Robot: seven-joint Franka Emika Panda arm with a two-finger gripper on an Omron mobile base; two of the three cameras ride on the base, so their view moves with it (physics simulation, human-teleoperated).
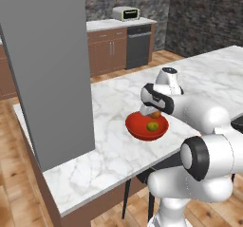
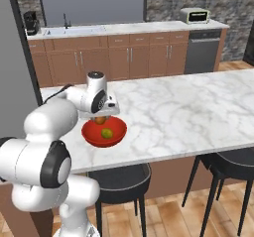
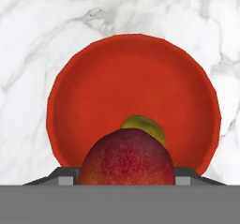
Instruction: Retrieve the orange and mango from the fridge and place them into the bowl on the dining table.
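Note:
The glossy red bowl (image 1: pixel 135 126) (image 2: pixel 89 133) (image 3: pixel 93 78) sits on the white marble dining table (image 1: pixel 114 145) (image 2: pixel 188 112) near its front edge. The yellow-green orange (image 1: pixel 152 126) (image 2: pixel 106 133) (image 3: pixel 146 124) lies inside the bowl. My gripper (image 1: pixel 154 112) (image 2: pixel 100 118) points down just over the bowl's rim and is shut on the mango (image 1: pixel 155 113) (image 2: pixel 100 120) (image 3: pixel 127 157). In the hand view the mango looks reddish and covers most of the fingers. It hangs slightly above the orange and is not touching it.
A tall grey panel (image 1: pixel 52 69) (image 2: pixel 12 57) rises close by on the left; I cannot tell whether it belongs to the fridge. Dark round stools (image 2: pixel 119 179) (image 2: pixel 233 161) stand under the table's near edge. Brown cabinets, a dark oven (image 1: pixel 138 44) and a toaster (image 2: pixel 194 16) line the far wall.

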